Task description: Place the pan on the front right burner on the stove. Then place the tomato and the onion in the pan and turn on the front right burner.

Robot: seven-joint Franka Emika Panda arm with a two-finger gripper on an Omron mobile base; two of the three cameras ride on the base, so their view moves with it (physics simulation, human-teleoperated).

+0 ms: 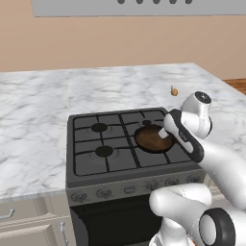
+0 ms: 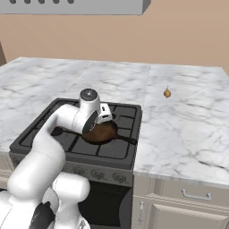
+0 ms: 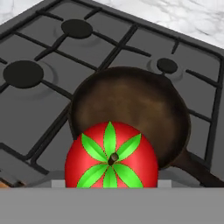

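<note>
Because my arm crosses the stove (image 1: pixel 81 158) in the left base view, only the left part of the pan (image 1: pixel 150 138) shows there, sitting on the grate at the front right, and my tool shows over the pan. The onion (image 1: pixel 174 91) lies on the worktop (image 1: pixel 38 110) beyond the stove, well apart from the pan. The front right burner is covered by the pan, so I cannot check how well the two are centred.

In the right base view, the pan (image 2: pixel 103 133) rests on the stove (image 2: pixel 123 147) with its thin handle pointing toward the worktop (image 2: pixel 188 129) on the right; my wrist hangs directly above it, and the jaws cannot be made out. The onion (image 2: pixel 167 93) stands alone on the marble.

In the hand view, the tomato (image 3: pixel 111 156) fills the lower centre, held in my tool at a middling width, and the fingertips themselves show on either side of it. The pan (image 3: pixel 135 105) lies just beyond it. To do this step well, I judge I should carry the tomato forward over the pan's middle, lower it close to the floor, then release, lest it roll over the rim.
</note>
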